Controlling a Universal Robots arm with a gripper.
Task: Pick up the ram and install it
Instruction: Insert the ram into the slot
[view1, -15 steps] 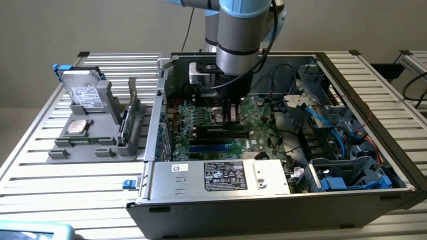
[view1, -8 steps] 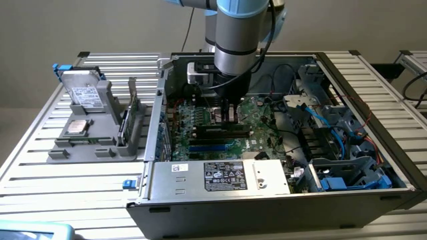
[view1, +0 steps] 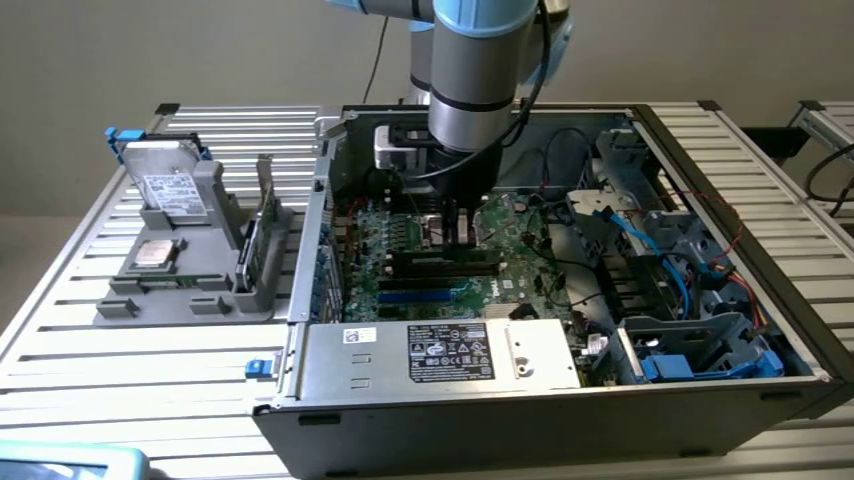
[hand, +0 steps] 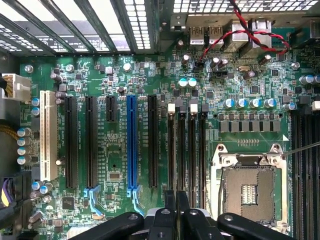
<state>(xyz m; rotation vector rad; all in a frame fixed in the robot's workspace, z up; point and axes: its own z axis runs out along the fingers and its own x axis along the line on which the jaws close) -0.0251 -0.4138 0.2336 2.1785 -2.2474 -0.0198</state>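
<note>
The end effector (view1: 461, 228) hangs inside the open computer case (view1: 534, 430). Its fingers are nearly together and, as far as the edge-on view lets me judge, clamped on the ram (view1: 462, 238). It is over the 4 black memory slots (hand: 186, 150) near the middle of the motherboard (hand: 110, 165), beside the empty processor socket (hand: 250, 190). Seating it well means keeping the stick parallel to 1 slot, centred along it, and pressing straight down without tilt.

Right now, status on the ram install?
Hand shut on what looks like the ram, edge-on, low over the black memory slots. Ram not seated yet. Nothing seen blocking the slots.
</note>
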